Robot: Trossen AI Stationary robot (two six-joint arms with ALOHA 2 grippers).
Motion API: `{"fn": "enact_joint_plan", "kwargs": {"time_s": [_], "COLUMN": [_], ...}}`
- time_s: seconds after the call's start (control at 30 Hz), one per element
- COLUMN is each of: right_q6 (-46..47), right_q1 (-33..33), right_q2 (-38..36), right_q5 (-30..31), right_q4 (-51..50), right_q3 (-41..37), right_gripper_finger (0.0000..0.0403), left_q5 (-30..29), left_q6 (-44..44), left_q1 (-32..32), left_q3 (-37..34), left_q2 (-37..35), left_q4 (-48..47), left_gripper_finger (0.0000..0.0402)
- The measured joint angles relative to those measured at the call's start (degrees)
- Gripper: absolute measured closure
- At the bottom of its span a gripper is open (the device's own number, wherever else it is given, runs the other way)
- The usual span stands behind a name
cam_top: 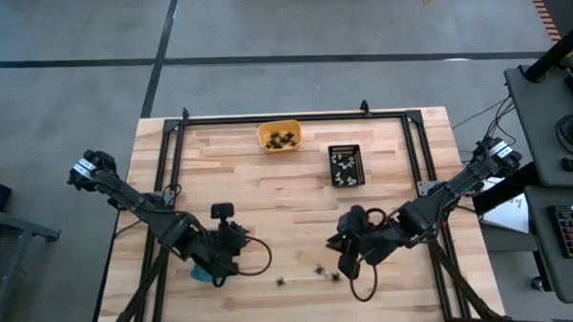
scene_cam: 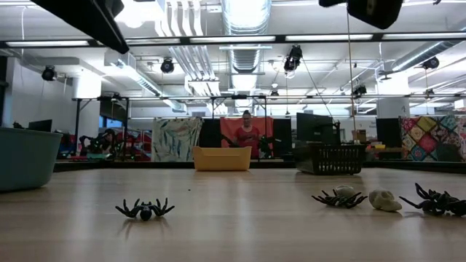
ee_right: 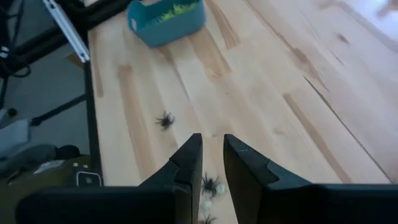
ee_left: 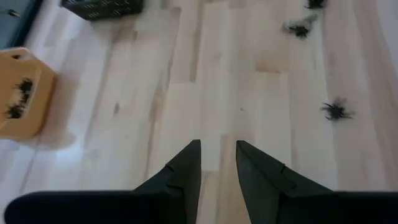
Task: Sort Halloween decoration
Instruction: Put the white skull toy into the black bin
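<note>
Loose Halloween trinkets lie near the table's front edge: a black spider (cam_top: pixel 283 281), apart from the others, and to its right two spiders (scene_cam: pixel 340 198) (scene_cam: pixel 437 202) with a whitish piece (scene_cam: pixel 384 200) between them. My left gripper (ee_left: pixel 217 146) hangs open above the bare wood, left of them, right of the blue tray (cam_top: pixel 203 274), and points toward the far right. My right gripper (ee_right: pixel 212 138) hangs slightly open above the right cluster (ee_right: pixel 211 185) and points toward the blue tray (ee_right: pixel 166 22). Neither has anything between its fingers.
The blue tray holds lime-green pieces (ee_right: pixel 171 9). An orange tray (cam_top: pixel 279 136) with black spiders stands at the far middle, and a black tray (cam_top: pixel 346 165) with whitish pieces to its right. A black frame (cam_top: pixel 294 116) runs along the table's edges. A person (scene_cam: pixel 247 131) stands in the room behind.
</note>
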Motion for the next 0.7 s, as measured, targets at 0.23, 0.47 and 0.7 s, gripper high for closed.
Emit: {"fn": "enact_joint_plan", "kwargs": {"time_s": [0.23, 0.47, 0.7], "right_q6": [4.64, 7.0, 9.97], "right_q1": [-0.62, -2.79, -4.66], "right_q2": [2.57, 7.26, 12.78], "right_q5": [-1.66, -9.0, -15.19], "right_q4": [-2.35, -4.68, -9.57], "right_q3": [0.01, 2.11, 6.57], "right_gripper_finger": [0.0346, 0.0346, 0.0346], "left_q5": [-3.3, -3.63, -3.61], "left_q6": [-0.33, -0.36, -1.5], "left_q1": [0.0, 0.0, 0.0], "left_q3": [0.0, 0.0, -0.02], "left_q2": [0.0, 0.0, 0.0], "left_q4": [0.04, 0.21, 0.43], "left_gripper_finger": [0.0318, 0.0318, 0.0318]}}
